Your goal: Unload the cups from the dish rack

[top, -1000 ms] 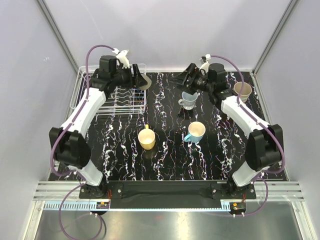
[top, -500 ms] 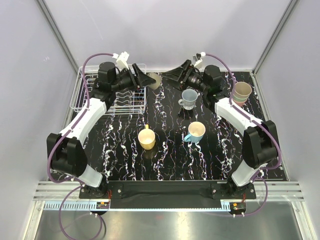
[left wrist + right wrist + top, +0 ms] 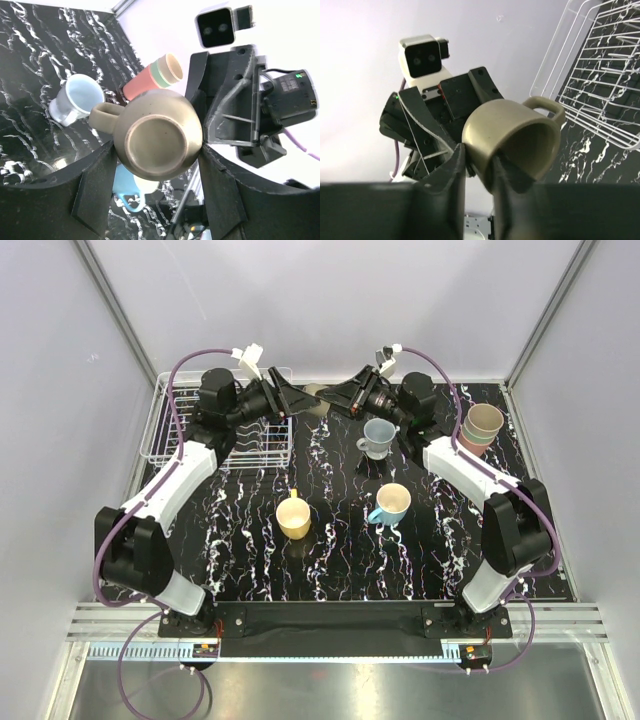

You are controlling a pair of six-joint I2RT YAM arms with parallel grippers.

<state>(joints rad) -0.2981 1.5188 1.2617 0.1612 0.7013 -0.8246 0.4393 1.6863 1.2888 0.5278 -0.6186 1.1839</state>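
Two hands meet in the air above the far middle of the counter (image 3: 340, 560), both on one grey-brown mug (image 3: 159, 137).

- The left hand (image 3: 296, 401) has its fingers partway open and clamped on the mug's round sides. The base faces its wrist camera and the handle sticks out to one side.
- The right hand (image 3: 332, 396) has its fingers nearly together, pinching the mug's wall at the rim, one inside and one outside.
- The mug hangs clear of the dish rack (image 3: 170, 435), which sits far left.
- On the counter, a pale blue mug (image 3: 378, 436) stands upright beside the right arm.
- A yellow mug (image 3: 294, 516) and a cyan mug (image 3: 391, 503) sit nearer, apart from each other.
- Far right, the tumblers (image 3: 483, 426) are stacked with the tan one on top.
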